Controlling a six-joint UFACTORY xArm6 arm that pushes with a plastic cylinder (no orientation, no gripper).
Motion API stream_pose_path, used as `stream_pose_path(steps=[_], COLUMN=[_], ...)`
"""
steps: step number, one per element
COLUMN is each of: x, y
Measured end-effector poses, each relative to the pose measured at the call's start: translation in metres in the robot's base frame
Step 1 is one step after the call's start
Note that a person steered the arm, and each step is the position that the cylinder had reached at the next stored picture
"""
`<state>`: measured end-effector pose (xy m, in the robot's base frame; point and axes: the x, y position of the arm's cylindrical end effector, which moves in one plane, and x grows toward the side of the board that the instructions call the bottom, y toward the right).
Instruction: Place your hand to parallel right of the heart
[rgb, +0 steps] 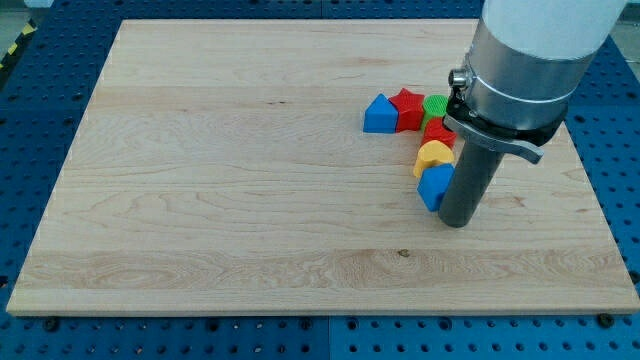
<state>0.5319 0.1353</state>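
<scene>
A yellow heart (432, 156) lies on the wooden board (220, 180), right of centre. My tip (456, 222) is on the board just to the lower right of the heart. It is right against a blue block (434, 186) that lies directly below the heart. The rod and the arm's grey body hide the area to the right of the heart.
Above the heart is a small red block (437, 131), partly hidden by the arm. Further up is a row of a blue block (378, 114), a red star (407, 107) and a green block (435, 105). The board's right edge is near the arm.
</scene>
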Motion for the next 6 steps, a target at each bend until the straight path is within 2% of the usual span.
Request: stream_pose_path(steps=[3, 4, 5, 6], x=[0.0, 0.021, 0.006, -0.039], y=[0.0, 0.031, 0.107, 0.136])
